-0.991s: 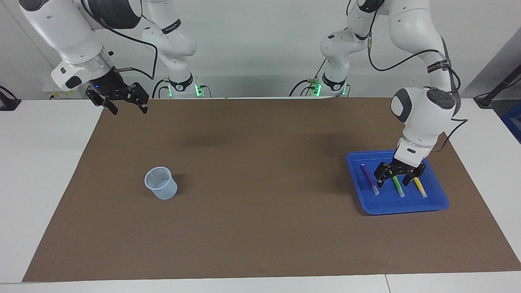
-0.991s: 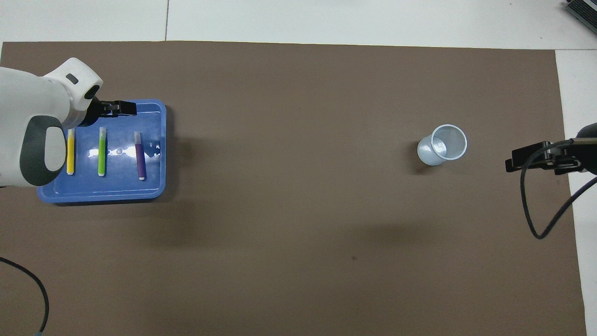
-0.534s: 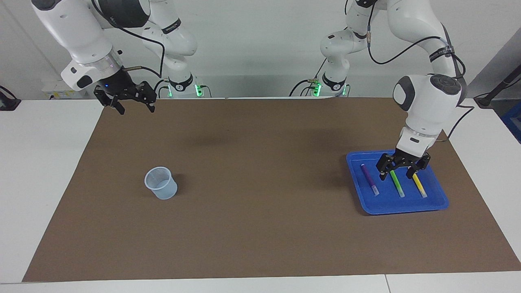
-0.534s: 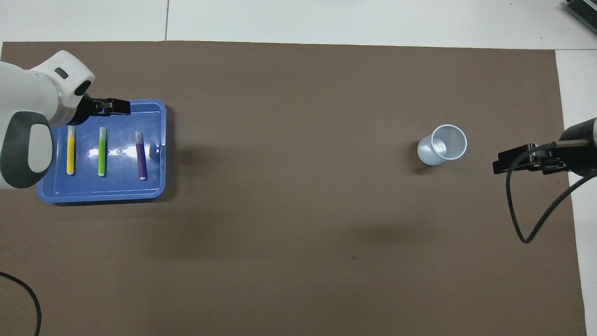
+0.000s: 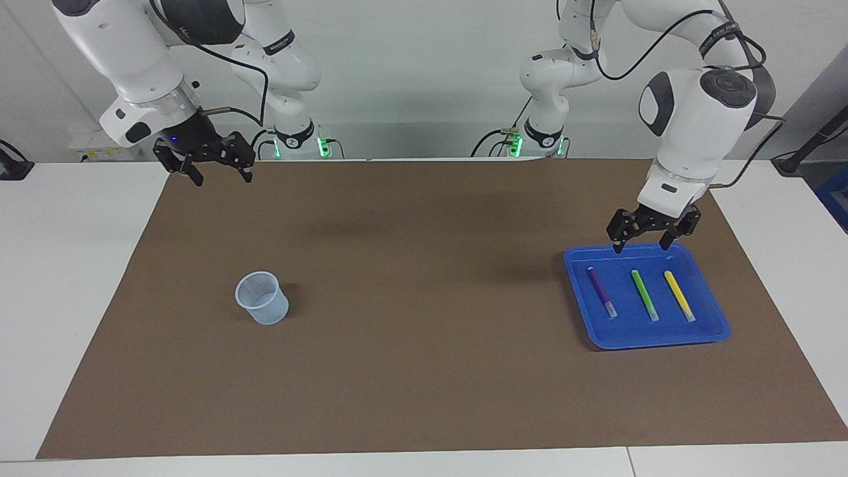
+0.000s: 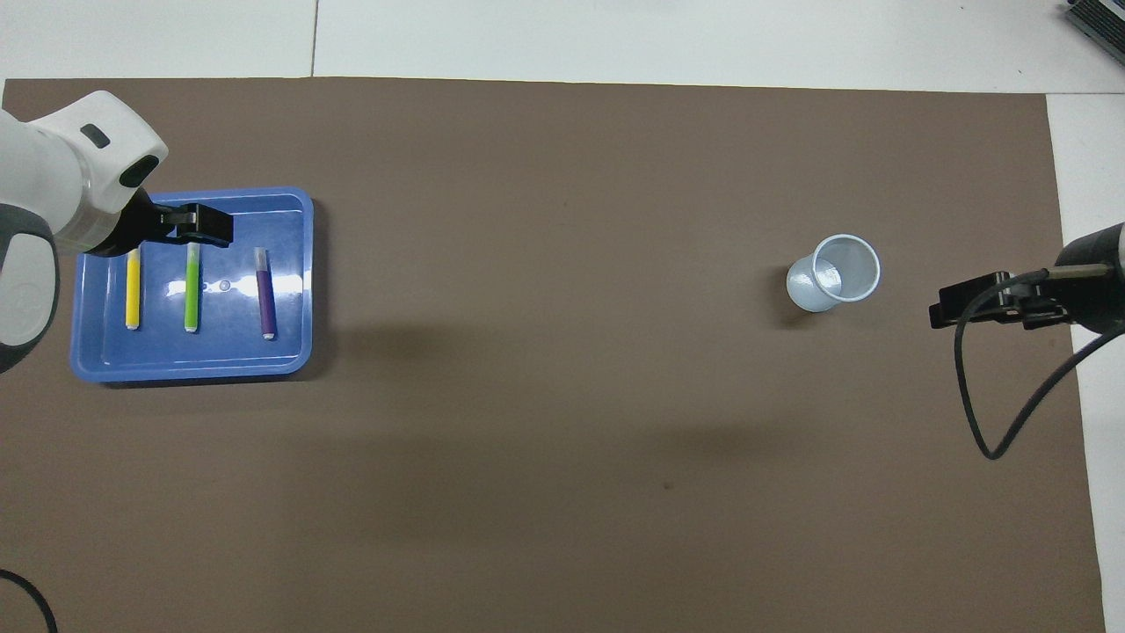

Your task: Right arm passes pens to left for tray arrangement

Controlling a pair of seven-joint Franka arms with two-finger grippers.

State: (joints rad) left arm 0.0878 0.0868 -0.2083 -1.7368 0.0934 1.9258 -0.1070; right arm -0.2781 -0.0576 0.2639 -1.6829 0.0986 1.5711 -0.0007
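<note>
The left gripper (image 5: 641, 246) hangs in the air over the half of the tray (image 5: 709, 331) that lies farther from the robots, its jaws spread wide and empty, touching nothing. From above, the same gripper (image 6: 195, 223) covers the top of the green pen (image 6: 191, 294), but the view from across the table shows it well clear of the pens. The right gripper (image 5: 217, 176) hovers over the brown mat (image 5: 424, 371) near the middle of its edge at the right arm's end of the table; its jaws are also apart and hold nothing.

The blue tray sits on the mat toward the left arm's end of the table. Three pens lie flat in it, side by side and roughly parallel, apart from each other: the purple pen (image 5: 601, 291) toward the middle of the table, the green pen in the middle of the row, the yellow pen (image 5: 679, 295) toward the table's end. Each pen's long axis runs from the robots out across the table, and each has its whitish tip at the end farther from the robots.

A small pale see-through cup (image 5: 262, 297) stands upright on the mat toward the right arm's end, well apart from the tray.

No readable writing shows on the pens, tray or cup.
</note>
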